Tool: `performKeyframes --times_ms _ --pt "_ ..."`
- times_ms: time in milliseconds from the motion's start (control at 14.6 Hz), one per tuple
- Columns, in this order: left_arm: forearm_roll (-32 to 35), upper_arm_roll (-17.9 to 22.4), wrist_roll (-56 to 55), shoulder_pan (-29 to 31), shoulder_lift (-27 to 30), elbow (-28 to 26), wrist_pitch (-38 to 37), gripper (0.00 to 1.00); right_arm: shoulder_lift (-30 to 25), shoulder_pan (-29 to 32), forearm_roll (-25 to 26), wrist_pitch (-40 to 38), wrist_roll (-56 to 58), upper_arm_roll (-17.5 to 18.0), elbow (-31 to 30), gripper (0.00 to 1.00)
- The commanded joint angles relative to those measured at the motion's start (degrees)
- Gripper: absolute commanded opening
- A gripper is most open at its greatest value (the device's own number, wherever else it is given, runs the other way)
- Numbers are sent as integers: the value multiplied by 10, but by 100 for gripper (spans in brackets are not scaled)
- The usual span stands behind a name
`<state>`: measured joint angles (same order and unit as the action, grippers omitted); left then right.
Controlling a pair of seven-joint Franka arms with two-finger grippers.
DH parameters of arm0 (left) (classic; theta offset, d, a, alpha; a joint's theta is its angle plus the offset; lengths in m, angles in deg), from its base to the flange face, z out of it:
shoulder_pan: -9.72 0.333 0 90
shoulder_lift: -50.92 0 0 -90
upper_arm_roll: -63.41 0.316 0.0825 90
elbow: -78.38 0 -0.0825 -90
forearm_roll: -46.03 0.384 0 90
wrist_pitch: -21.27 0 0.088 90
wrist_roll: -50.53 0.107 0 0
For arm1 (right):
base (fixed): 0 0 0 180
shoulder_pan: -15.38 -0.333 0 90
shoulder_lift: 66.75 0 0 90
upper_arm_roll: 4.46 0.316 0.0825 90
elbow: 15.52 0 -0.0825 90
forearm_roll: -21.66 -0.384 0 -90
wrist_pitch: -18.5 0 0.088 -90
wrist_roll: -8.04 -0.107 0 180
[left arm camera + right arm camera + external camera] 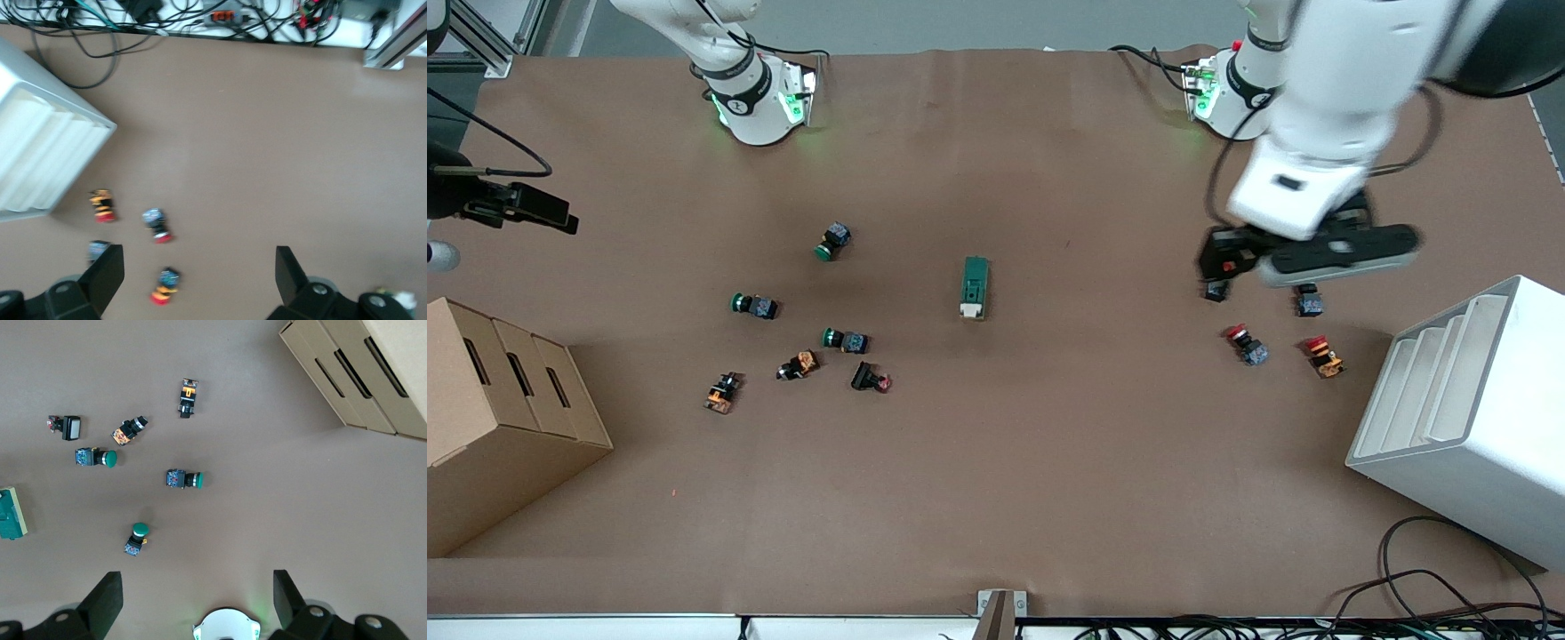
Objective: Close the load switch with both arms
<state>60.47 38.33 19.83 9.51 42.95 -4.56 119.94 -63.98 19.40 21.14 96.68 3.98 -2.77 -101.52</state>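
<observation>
The load switch (975,287) lies flat near the middle of the table, a dark-green block with its white lever end toward the front camera. It also shows at the edge of the right wrist view (12,513). My left gripper (1316,249) hangs open and empty over several red push buttons at the left arm's end of the table, well apart from the switch. In the left wrist view the left gripper (198,263) has a red-capped button (165,285) below its gap. My right gripper (193,587) is open and empty, high over the table beside its own base (227,628).
Several green, orange and black push buttons (845,339) lie toward the right arm's end. Red buttons (1247,345) lie near a white slotted rack (1449,418). Cardboard boxes (498,400) stand at the right arm's end. Cables (1423,596) run along the front edge.
</observation>
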Motion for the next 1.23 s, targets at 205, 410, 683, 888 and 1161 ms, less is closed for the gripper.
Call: performKeyframes --times_ms 205,410,683,888,1161 --pt "-120 154 238 7 80 -30 -80 100 -13 -36 -3 -9 -15 -17 -13 100" --pt "-152 167 273 38 100 -42 -105 100 -22 -36 -3 -9 -15 -20 -21 100" --pt "-158 164 279 42 135 -86 -110 100 -54 -28 -3 -5 -14 -20 -47 100" --pt "-159 145 279 42 149 -102 -110 100 -78 -18 -13 -5 -14 -20 -61 100" --pt "-159 148 289 40 148 -102 -111 100 -101 -15 -21 -5 -14 -20 -64 100"
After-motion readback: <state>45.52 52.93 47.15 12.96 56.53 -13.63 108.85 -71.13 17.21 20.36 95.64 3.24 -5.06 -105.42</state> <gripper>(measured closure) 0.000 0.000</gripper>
